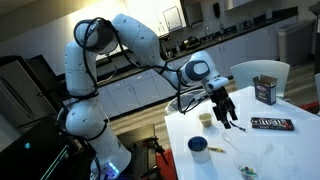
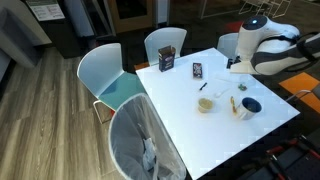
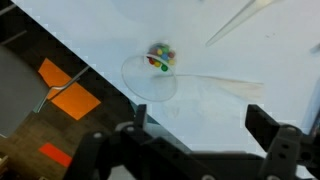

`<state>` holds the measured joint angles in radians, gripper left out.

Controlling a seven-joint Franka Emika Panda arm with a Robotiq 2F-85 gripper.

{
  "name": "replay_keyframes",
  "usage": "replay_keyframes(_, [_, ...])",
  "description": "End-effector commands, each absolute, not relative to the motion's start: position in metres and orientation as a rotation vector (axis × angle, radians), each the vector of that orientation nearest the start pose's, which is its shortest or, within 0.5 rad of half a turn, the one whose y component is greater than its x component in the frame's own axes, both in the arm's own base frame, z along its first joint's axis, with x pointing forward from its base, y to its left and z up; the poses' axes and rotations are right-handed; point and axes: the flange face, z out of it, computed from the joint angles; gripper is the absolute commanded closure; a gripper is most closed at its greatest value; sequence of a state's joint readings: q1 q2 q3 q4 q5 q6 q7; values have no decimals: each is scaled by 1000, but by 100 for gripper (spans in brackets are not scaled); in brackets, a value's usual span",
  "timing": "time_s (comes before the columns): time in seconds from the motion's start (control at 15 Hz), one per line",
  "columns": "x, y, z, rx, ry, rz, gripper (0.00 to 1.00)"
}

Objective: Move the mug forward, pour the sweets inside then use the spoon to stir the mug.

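**Jaws.** My gripper (image 3: 200,120) is spread wide with nothing between the fingers. In an exterior view, my gripper (image 1: 225,114) hangs above the white table (image 1: 290,150), touching nothing.

**The mug.** The mug (image 1: 198,146) stands upright on the table, apart from my fingers and on the same side of me as the small cream cup (image 1: 205,119). It does not appear in the wrist view.

**Governing relation.** In the wrist view the sweets (image 3: 160,57) lie ahead of my jaws and left of their centre line, close to the table edge. They are a small coloured heap inside a clear round outline; I cannot tell whether that is a dish or a wrap. The outline is round and has no long axis to line up with. The pale stick (image 3: 240,15) lies further ahead to the right, clear of the sweets.

**Finding.** I judge the sweets are next. The move would mean going forward and left until my fingers straddle them.
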<state>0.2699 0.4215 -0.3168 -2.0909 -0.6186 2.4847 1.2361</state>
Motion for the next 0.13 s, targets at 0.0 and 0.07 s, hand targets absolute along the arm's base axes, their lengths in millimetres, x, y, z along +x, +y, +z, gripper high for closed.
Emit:
replay_keyframes(0.0, [584, -24, 227, -3290, 1305, -448, 0])
replay_keyframes(0.07, [584, -24, 226, -3289, 1306, -442, 0])
